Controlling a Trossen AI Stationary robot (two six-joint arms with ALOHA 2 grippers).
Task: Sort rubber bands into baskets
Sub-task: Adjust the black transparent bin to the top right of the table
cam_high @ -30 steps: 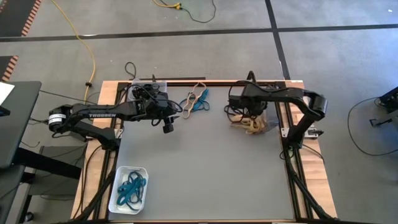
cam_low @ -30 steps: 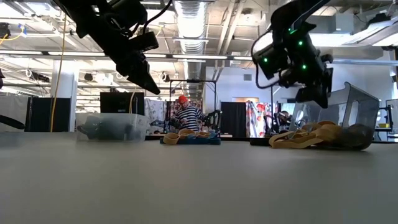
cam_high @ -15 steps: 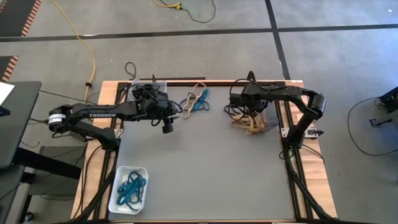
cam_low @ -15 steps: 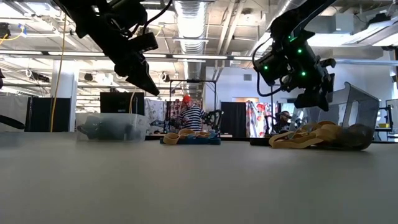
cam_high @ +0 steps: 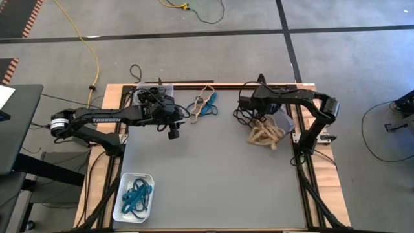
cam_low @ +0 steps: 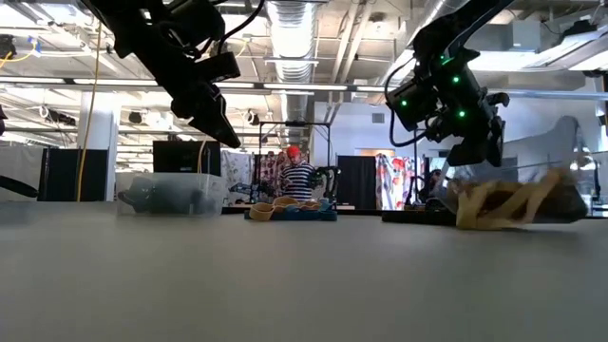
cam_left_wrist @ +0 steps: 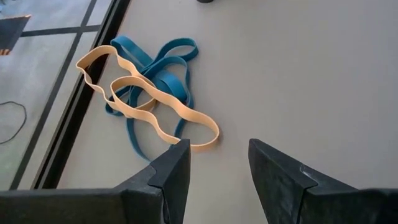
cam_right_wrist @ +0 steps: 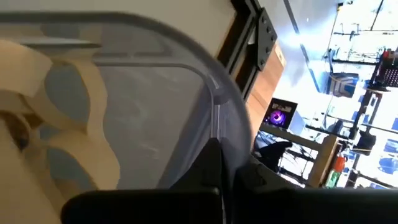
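Right gripper (cam_low: 480, 152) clamped on clear basket (cam_right_wrist: 211, 87) rim, far right of table (cam_high: 213, 175).
I see tan bands (cam_high: 266, 134) heaped there; left gripper (cam_left_wrist: 214, 165) hangs parted above mixed tan-and-teal bands (cam_left_wrist: 149, 93); white basket (cam_high: 133, 197) holds teal ones.

Your high view looks straight down on the whole tabletop (cam_high: 213, 175). Your low view sits at the surface's edge, facing level across it into the room. Both share the loose rubber bands (cam_high: 203, 103) at twelve o'clock. Your left wrist view hangs close over those bands (cam_left_wrist: 149, 93). Your right wrist view presses against the clear basket (cam_right_wrist: 186, 81), also in the low view (cam_low: 546, 190).
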